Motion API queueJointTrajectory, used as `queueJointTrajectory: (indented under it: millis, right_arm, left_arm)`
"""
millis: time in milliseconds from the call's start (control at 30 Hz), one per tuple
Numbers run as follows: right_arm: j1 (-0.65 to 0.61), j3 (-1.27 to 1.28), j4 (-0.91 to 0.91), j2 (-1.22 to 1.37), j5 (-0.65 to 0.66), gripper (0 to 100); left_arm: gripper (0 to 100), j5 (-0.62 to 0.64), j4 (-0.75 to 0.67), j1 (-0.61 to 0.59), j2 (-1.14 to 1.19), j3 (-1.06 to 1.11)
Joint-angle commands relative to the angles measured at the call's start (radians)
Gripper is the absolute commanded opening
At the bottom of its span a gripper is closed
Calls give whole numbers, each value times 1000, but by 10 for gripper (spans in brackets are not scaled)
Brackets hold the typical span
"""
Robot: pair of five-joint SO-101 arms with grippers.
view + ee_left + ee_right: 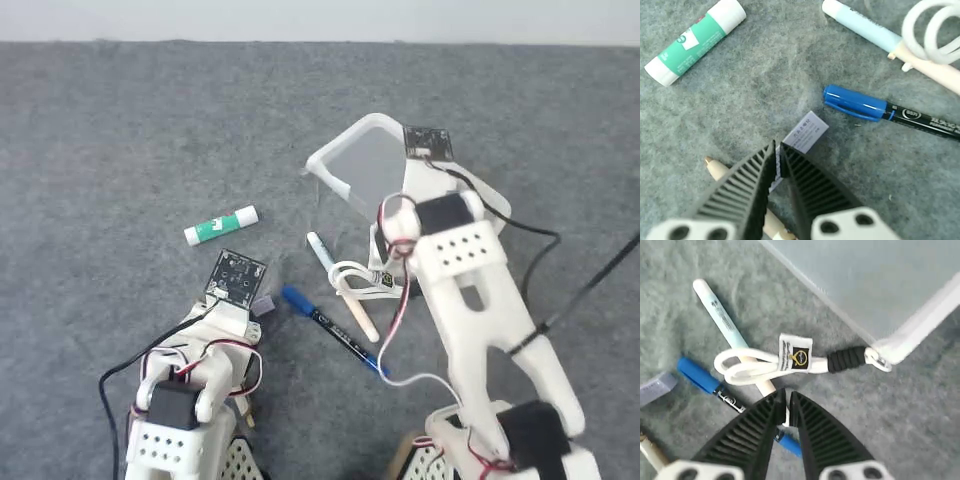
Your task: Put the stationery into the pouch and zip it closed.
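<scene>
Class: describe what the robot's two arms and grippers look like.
The left arm and right arm are white plastic shells with black motors, round holes and a black camera board at each wrist. Red, white and black wires loop along them. The left gripper and right gripper have black, ribbed, wedge-shaped fingers.

A grey felt-covered table (120,130) carries a clear pouch (365,165), its white looped cord (352,276) trailing across a pale blue pen (322,252). Beside them lie 4 more items: a beige pen, a blue-capped marker (330,330), a small grey eraser (262,304) near its cap, and a green-and-white glue stick (221,225) farther off.
</scene>
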Motion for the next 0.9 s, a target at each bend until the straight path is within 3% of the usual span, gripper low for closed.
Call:
queueJointTrajectory:
  millis: [0,133,200,333,567,867]
  right_arm:
    - [36,15,-54,-61,-51,86]
    - [113,17,-25,-7,-196,307]
    - [119,14,-15,42,-216,365]
    - [114,8,-35,143,-221,344]
    - [114,-3,-145,275,-222,206]
    - [122,-35,-163,410,-272,222]
  left_arm:
    - [12,0,5,-2,-15,-15]
    - [12,0,5,-2,-15,-15]
    - [12,0,5,-2,-15,-15]
    - [12,0,5,-2,-15,-15]
    - [12,0,5,-2,-15,-15]
    - [12,0,5,-2,-15,-15]
